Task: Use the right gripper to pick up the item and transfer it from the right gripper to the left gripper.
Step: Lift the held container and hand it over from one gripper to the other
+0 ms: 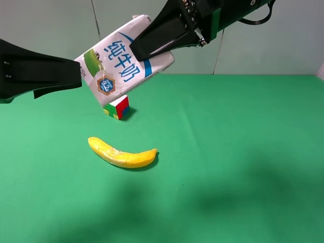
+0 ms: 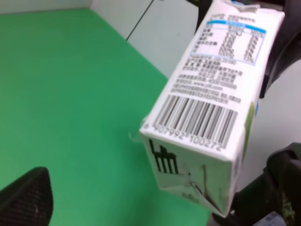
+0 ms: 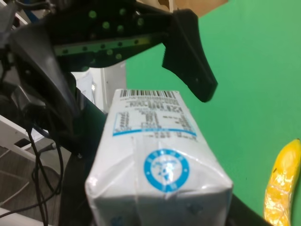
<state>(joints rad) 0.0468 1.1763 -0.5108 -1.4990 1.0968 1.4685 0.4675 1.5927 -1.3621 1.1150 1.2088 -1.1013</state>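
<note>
Looks like a robot lab test cell: surface covered in plain green cloth, backed by bare pale wall panels; loose black cables seen behind.

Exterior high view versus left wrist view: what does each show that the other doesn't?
Only exterior high: the puzzle cube, the banana, and the blue characters on the milk carton. Only left wrist: the carton's barcode and small print. Both: the tilted carton held above the green table, with the open left end effector close to it.
</note>
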